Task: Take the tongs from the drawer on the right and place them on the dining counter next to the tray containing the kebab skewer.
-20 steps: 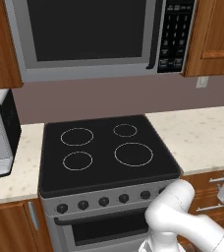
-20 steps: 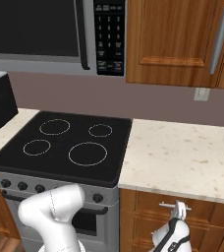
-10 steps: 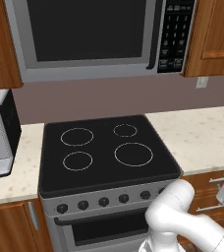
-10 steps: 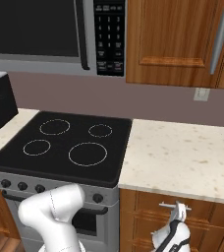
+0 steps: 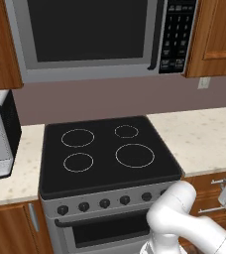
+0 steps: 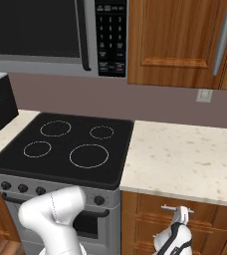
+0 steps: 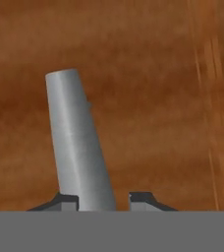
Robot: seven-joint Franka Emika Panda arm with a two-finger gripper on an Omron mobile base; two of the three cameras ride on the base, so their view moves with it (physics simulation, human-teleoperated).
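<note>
The gripper (image 7: pixel 104 201) is right up against the drawer (image 7: pixel 148 74) front, and the hand view is basically wood grain with the silver bar handle (image 7: pixel 78 142) running up from about 6 o'clock toward 11 o'clock. The two dark fingertips (image 7: pixel 64 202) sit either side of that bar at the bottom edge. The left one looks like it's touching the bar, while the right one seems to have a small gap. Honestly I can't tell if the jaws are clamped on the handle or just bracketing it, since the tips are cut off by the bottom of the frame.

In the right base view the gripper (image 6: pixel 181 213) is way down at 5 o'clock, at the drawer (image 6: pixel 205 209) front under the beige counter (image 6: pixel 185 159), with the handle (image 6: pixel 171 208) poking out at the fingers as a short sliver. Most of the hand is small there and hard to read.

In the left base view the hand is at the far 4 o'clock edge and mostly chopped off, with bits of the handle (image 5: pixel 219 181) showing beside it.

No idea where the tongs sit, since the drawer looks closed and whatever's inside is hidden. The black stove (image 5: pixel 105 149) takes up the middle, with the microwave (image 5: pixel 100 34) at 12 o'clock.
</note>
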